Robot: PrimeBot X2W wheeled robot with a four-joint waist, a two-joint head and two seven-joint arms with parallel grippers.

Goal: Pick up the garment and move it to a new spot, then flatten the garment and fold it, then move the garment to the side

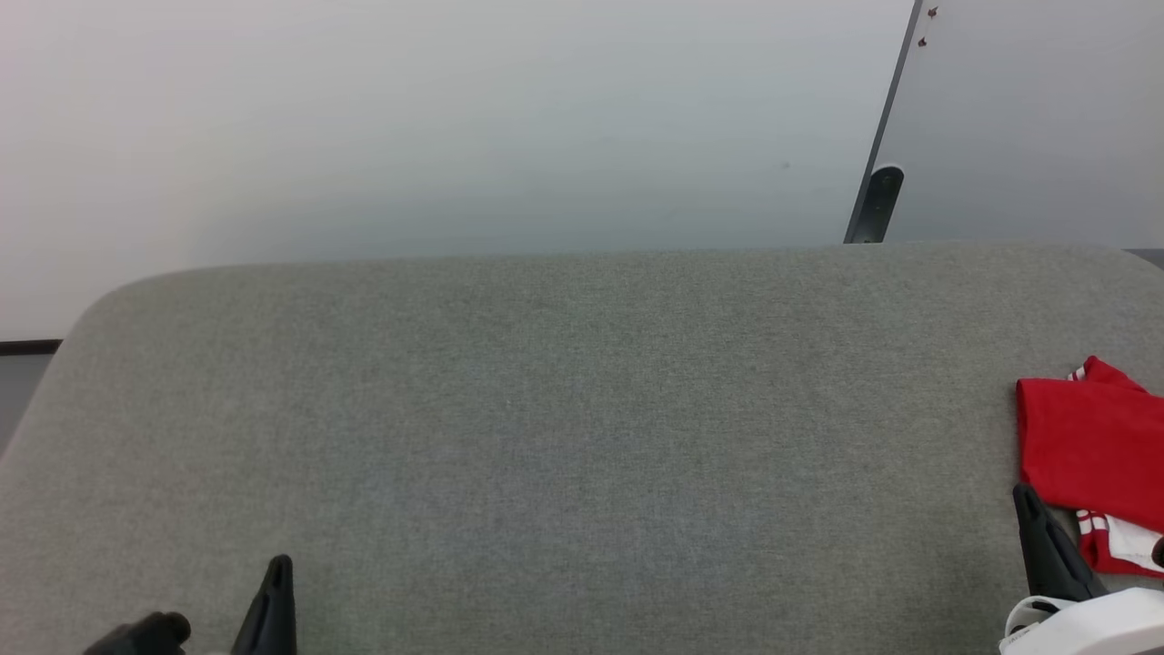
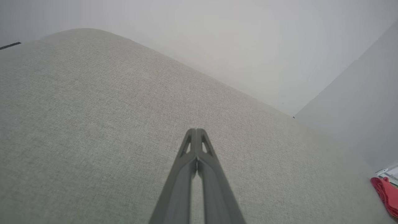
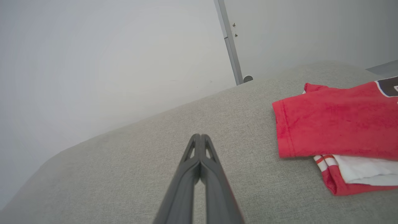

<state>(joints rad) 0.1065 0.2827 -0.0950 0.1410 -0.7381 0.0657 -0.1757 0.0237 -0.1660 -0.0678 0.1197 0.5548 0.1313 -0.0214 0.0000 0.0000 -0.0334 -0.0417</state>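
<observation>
Seemingly folded already, the garment point(image 1: 1091, 455) lies as a compact red bundle at the far right of the table point(image 1: 546, 409), which suggests that little or nothing remains. Its stitched hem edge faces the table's middle, and a white sleeve with striped trim pokes out on the near side. The picture's edge cuts it off, so I cannot tell its long axis. The right gripper point(image 1: 1028, 496) sits just beside its near corner with fingers pressed together and empty. The left gripper point(image 1: 280, 564) is well apart from it, likewise closed and holding nothing.

garment point(image 1: 1091, 446) on table point(image 1: 546, 409) far right (beside right hand point(image 1: 1026, 497))
</observation>
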